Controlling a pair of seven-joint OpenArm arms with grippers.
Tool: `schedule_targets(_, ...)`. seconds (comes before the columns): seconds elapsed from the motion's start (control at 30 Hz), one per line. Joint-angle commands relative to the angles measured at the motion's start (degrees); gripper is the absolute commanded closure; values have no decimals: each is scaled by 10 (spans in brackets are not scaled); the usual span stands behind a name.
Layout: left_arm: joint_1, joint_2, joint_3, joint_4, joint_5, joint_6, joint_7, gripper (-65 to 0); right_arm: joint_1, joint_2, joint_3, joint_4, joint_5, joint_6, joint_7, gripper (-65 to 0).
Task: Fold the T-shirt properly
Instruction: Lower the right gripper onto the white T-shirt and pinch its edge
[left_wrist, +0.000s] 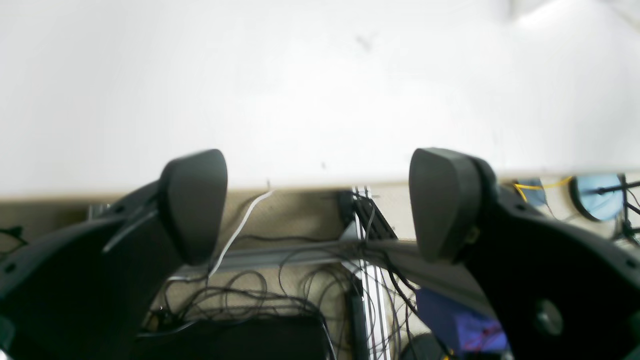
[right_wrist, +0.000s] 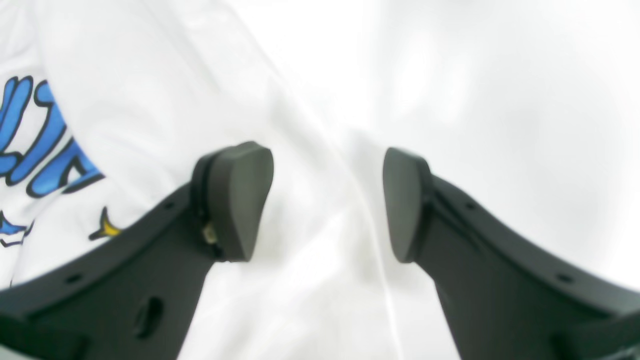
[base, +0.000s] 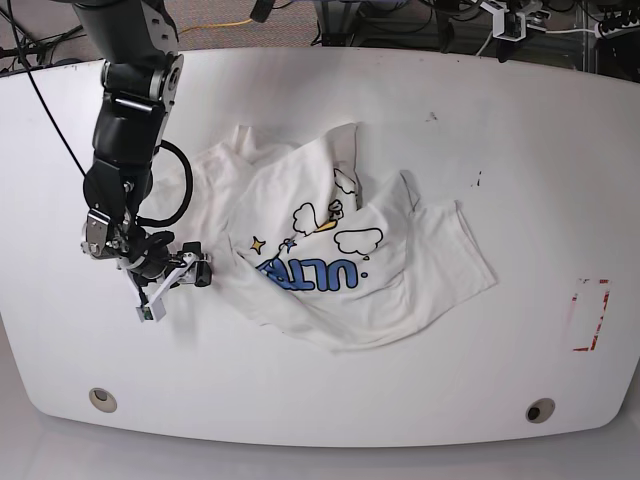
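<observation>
Lying rumpled on the white counter, the T-shirt sits a little left of centre in the base view, its blue letters, clouds and a yellow star showing, one part folded over the middle. That view shows the right hand low at the shirt's left edge, just beside the fabric, but too small to read how its jaws stand. The right wrist view settles it: the right hand is partly open, nothing between its dark pads, with white cloth of the T-shirt filling the picture beneath and blue lettering and a yellow star at the left; whether the pads touch the cloth I cannot tell. The left hand appears at the top of the base view and in its own wrist view, spread wide and empty over the counter edge, with tangled cables on the floor below.
</observation>
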Motion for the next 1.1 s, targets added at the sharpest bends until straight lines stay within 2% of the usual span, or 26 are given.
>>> schedule_targets(0.0,13,0,-1,8,-2,-2,-14,-536,35,12,1,-40,4,12,29,-371)
schedule_targets(0.2,4,-3,-3,8,-2,-2,-14,-536,61,3,-1,-118,4,16,61,-371)
schedule_targets(0.33,2,-3,-4,8,-2,-2,-14,-536,61,-20,-4,-118,3,16,61,-371)
schedule_targets(0.53,2,-3,-4,8,-2,-2,-14,-536,60,-40,-61,-118,3,11,65,-371)
schedule_targets(0.67,2,-4,-3,8,-2,-2,-14,-536,60,-44,-65,-119,3,10,97,-371)
schedule_targets(0.83,2,-6,-2,8,-2,-3,-14,-536,60,-44,-65,-119,3,10,102,-357)
schedule_targets(0.9,2,-14,2,8,-2,-3,-14,-536,60,-44,-65,-119,3,10,102,-298)
schedule_targets(1.07,-17,-32,40,8,-2,-3,-14,-536,62,-41,-66,-119,3,10,99,-59)
